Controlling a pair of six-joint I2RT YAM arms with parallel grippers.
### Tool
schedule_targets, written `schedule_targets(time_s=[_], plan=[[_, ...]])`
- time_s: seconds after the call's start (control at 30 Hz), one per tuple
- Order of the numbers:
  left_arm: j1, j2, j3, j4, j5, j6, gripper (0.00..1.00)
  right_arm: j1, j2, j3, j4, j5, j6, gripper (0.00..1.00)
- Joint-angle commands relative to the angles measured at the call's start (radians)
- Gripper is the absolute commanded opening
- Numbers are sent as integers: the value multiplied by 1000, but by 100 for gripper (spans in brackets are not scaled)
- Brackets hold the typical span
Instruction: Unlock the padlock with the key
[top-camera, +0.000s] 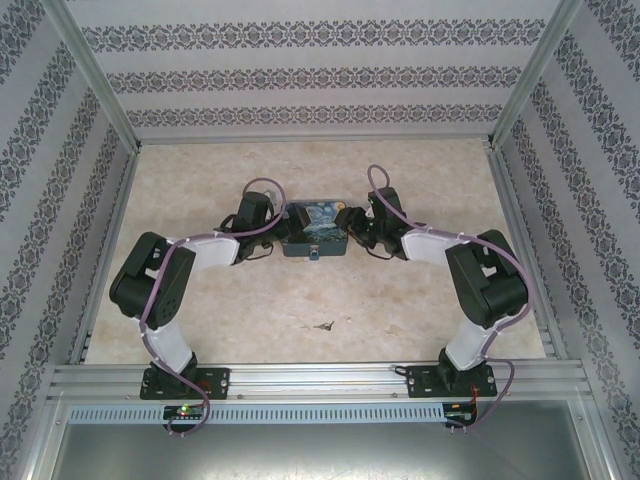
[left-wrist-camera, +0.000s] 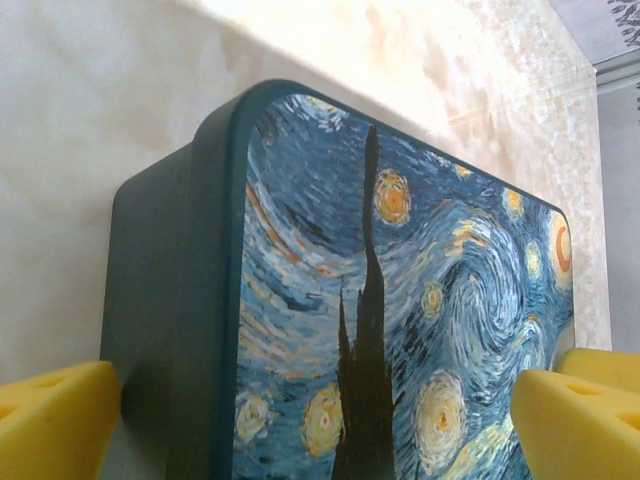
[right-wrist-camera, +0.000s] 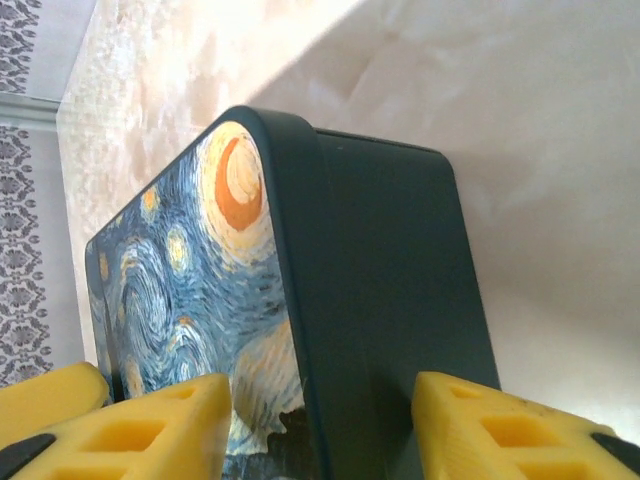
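The padlock shows in the top view as a tiny blue speck with a pale bit at its lower end. It sits against the middle of the near wall of a blue-and-yellow painted tin, and is too small for its shackle to be made out. It lies between the two claws and a little nearer the arm bases than either: just right of and below the left claw, and just left of and below the right claw. Neither claw touches it.

The tin rests on the pale marbled worktop, with one claw at each short end. In the left wrist view the yellow fingers are spread wide. One is beside the tin's dark side wall and the other sits over the far part of the painted lid, so the tin's end lies in the gap. In the right wrist view the fingers are also spread, one over the lid face and one past the dark side wall. Whether any finger actually presses the tin cannot be told.
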Motion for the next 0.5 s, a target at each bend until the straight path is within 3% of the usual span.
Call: schedule_targets(time_s=[0.0, 0.13, 0.3, 0.47], plan=[[-58, -40, -59, 83, 13, -56, 100, 45, -39, -50, 39, 7, 7, 55], [-59, -32, -52, 68, 4, -50, 100, 50, -55, -61, 29, 21, 4, 59], [-58, -24, -23, 38, -14, -30, 100, 33, -76, -53, 9, 38, -11, 72], [-34, -44, 8, -25, -43, 12, 100, 6, -203, -101, -44, 113, -40, 75]])
